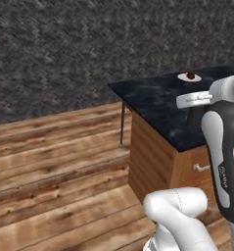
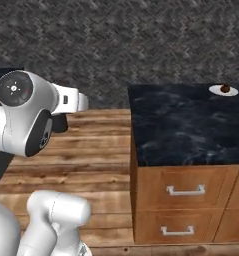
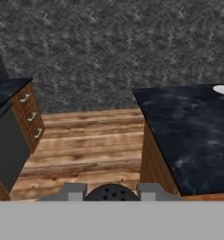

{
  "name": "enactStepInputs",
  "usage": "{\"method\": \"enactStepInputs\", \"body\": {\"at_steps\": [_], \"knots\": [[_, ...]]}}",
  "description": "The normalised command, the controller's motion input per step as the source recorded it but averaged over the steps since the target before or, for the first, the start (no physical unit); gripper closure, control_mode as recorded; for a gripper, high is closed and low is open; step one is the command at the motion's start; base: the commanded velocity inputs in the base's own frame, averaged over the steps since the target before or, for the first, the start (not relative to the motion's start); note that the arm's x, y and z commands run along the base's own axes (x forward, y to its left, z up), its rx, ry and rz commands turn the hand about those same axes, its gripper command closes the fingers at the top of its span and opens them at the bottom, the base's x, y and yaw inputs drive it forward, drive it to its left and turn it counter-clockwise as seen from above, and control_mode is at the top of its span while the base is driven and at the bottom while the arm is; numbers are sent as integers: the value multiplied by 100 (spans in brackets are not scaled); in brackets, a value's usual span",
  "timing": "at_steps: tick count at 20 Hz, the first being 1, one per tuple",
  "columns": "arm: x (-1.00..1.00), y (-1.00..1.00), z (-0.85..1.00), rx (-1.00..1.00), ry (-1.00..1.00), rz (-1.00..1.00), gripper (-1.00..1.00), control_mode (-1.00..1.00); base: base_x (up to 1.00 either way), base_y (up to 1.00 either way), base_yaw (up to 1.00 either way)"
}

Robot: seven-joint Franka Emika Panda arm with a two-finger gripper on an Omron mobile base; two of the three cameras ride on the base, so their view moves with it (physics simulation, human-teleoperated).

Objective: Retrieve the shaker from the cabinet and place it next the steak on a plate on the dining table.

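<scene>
In the hand view the shaker [image 3: 111, 193], a black round top with small holes, sits between my two grey fingertips [image 3: 72, 191], and my gripper [image 3: 111, 192] is shut on it. The dining table [image 3: 188, 131], a black veined marble top on a wooden base, lies ahead to the right. At its far edge stands the small white plate [image 1: 189, 77] with the dark steak [image 1: 190, 76] on it; both also appear as the plate [image 2: 223, 90] and steak [image 2: 224, 88] in the right base view. My hand [image 1: 194, 115] hangs near the table's near edge. The cabinet is out of view.
Open wooden floor [image 1: 55, 162] spreads left of the table. A wall counter with drawers [image 3: 29, 117] and a dark appliance front [image 3: 8, 145] stand at the left. The table base has drawers with grey handles [image 2: 185, 190]. A dark grey wall [image 2: 141, 40] closes the back.
</scene>
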Motion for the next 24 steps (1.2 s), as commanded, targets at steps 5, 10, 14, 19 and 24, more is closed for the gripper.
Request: {"method": "enactStepInputs", "body": {"at_steps": [5, 10, 14, 19, 24], "knots": [[0, 0, 0, 0, 0, 0, 100, 100, 100, 53, -17], [0, 0, 0, 0, 0, 0, 100, 100, 100, 59, -25], [0, 0, 0, 0, 0, 0, 100, 100, 100, 76, -22], [0, 0, 0, 0, 0, 0, 100, 100, 100, 92, -14], [0, 0, 0, 0, 0, 0, 100, 100, 100, 84, -15]]}}
